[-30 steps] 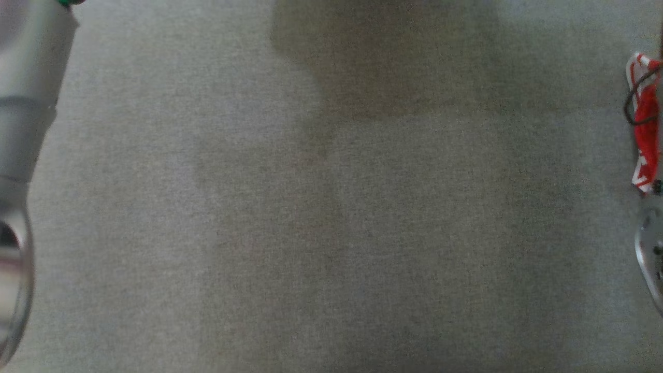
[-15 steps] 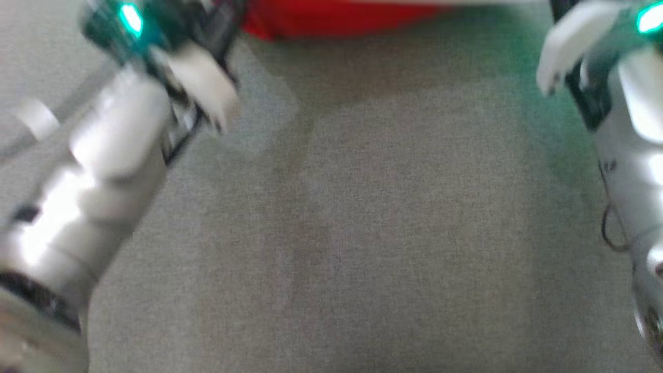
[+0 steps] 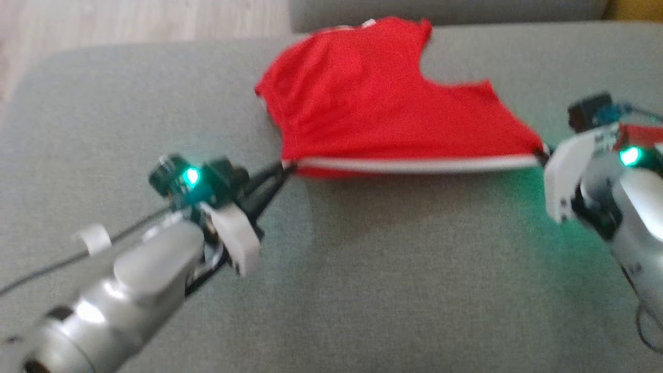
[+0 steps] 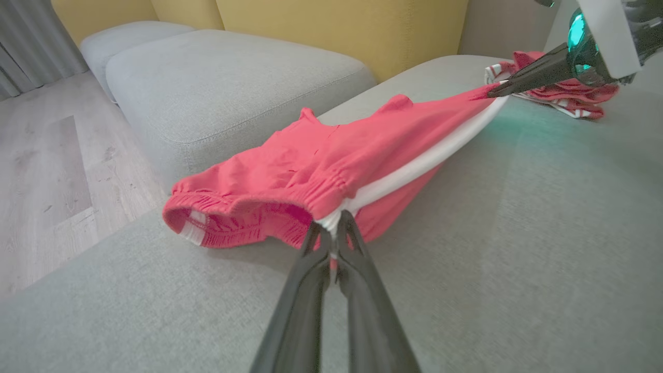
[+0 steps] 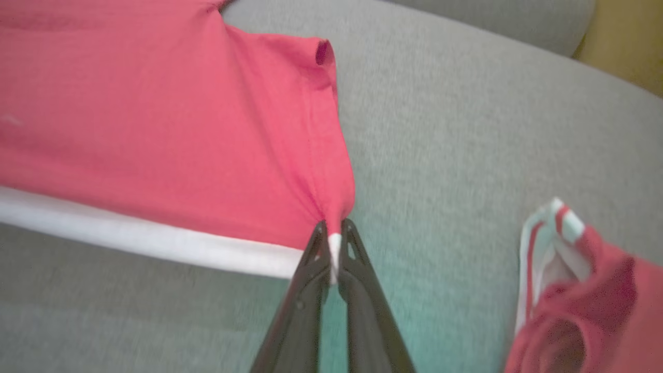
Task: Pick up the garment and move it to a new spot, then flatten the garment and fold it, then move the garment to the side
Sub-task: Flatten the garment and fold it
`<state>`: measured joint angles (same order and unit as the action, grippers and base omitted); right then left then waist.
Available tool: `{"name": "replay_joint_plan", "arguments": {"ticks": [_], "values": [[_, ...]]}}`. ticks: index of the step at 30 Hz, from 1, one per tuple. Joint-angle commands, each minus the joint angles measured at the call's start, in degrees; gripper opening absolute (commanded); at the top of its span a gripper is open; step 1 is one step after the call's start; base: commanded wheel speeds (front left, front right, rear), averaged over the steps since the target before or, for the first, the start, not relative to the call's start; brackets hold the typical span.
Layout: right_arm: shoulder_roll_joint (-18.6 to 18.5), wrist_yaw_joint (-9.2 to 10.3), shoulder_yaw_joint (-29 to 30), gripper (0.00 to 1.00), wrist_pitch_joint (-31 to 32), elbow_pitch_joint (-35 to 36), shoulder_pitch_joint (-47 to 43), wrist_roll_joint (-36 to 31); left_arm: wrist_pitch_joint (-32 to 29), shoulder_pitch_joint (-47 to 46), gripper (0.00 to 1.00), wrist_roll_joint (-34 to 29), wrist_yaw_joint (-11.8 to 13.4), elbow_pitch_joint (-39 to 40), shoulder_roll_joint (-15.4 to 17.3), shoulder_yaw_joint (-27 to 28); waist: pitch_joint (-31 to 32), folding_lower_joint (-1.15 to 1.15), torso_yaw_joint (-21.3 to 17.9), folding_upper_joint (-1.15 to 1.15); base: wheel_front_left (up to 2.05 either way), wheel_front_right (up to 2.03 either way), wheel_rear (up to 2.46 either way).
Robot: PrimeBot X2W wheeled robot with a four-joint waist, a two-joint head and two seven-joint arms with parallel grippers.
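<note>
The garment [image 3: 373,109] is a pair of red shorts with a white side stripe, stretched between my two grippers over the grey sofa cushion [image 3: 362,290]. My left gripper [image 3: 288,166] is shut on the waistband end of the garment [image 4: 311,171], pinching the white stripe at my left gripper [image 4: 334,228]. My right gripper [image 3: 541,151] is shut on the leg-hem end, where the red cloth [image 5: 181,119] bunches into my right gripper [image 5: 334,243]. The near striped edge is taut and lifted; the far part lies on the cushion.
A second red-and-white garment [image 5: 580,290] lies crumpled on the cushion beside my right gripper, also visible in the left wrist view [image 4: 564,96]. Another grey cushion [image 4: 222,83] and wooden floor [image 4: 46,166] lie beyond the far edge. A yellow backrest [image 4: 342,31] stands behind.
The head camera has tilted up from bare cushion to the garment and both arms. Both grippers have also really moved, down and sideways, apart from that camera shift.
</note>
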<state>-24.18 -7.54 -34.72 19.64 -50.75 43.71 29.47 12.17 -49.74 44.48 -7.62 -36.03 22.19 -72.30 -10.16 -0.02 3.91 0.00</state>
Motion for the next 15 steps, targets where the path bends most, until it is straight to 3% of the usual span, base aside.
{"name": "replay_joint_plan", "arguments": {"ticks": [1, 7, 15], "values": [[-4.73, 0.05, -2.06, 0.0, 2.34, 3.97, -3.24, 3.19, 0.04, 0.6, 0.0, 0.63, 0.17, 1.4, 3.02, 1.61, 4.01, 0.02, 0.91, 0.0, 0.0, 0.0, 0.0], [-11.68, 0.05, -2.77, 0.0, 6.73, 14.54, -12.86, 12.6, -1.88, 8.37, 0.0, 1.38, 2.04, 7.82, 3.8, 0.47, 8.92, 0.02, 1.58, 0.0, 0.0, 0.0, 0.0], [-16.24, 0.05, 3.36, 0.0, 7.68, 26.0, -24.75, 16.16, -5.21, 14.03, 0.0, 1.93, 7.41, 18.51, 7.53, 0.13, 10.64, 0.02, 2.32, 0.0, 0.0, 0.0, 0.0]]}}
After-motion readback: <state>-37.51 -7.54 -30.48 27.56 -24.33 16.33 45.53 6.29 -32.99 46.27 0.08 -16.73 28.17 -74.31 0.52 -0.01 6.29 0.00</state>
